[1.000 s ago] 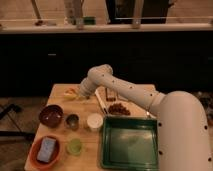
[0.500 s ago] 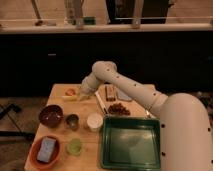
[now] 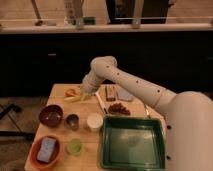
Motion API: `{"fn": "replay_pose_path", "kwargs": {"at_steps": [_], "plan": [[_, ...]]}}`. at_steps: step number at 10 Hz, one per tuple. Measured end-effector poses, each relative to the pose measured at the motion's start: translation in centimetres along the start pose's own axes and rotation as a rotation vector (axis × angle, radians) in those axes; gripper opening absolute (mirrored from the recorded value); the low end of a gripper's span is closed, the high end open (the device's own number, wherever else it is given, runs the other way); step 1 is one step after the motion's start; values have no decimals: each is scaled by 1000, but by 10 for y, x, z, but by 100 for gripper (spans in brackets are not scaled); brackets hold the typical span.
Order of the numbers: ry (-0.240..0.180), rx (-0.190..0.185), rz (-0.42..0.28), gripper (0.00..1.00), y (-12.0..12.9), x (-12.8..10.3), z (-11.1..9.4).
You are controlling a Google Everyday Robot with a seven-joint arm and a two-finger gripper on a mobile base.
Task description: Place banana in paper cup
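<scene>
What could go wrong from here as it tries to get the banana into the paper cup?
The claw holds the banana up above the table. The paper cup stands close to the metal cup and green tray; a slightly off drop could miss or tip it.

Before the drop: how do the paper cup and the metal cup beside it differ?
The paper cup is white and wider; the metal cup is dark and narrower, on its left. Both stand upright, mouths up. The gripper is shut on the banana, behind them.
</scene>
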Motion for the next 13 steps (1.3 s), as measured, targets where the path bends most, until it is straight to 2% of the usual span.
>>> {"fn": "replay_pose_path", "kwargs": {"at_steps": [2,5,11,13], "plan": [[48,-15,-21,0,6,5,-7],[83,-37,-30,0,22,14,-16],[80,-42,-38,0,58,29,-29],[73,-44,-42,0,70,27,-31]]}}
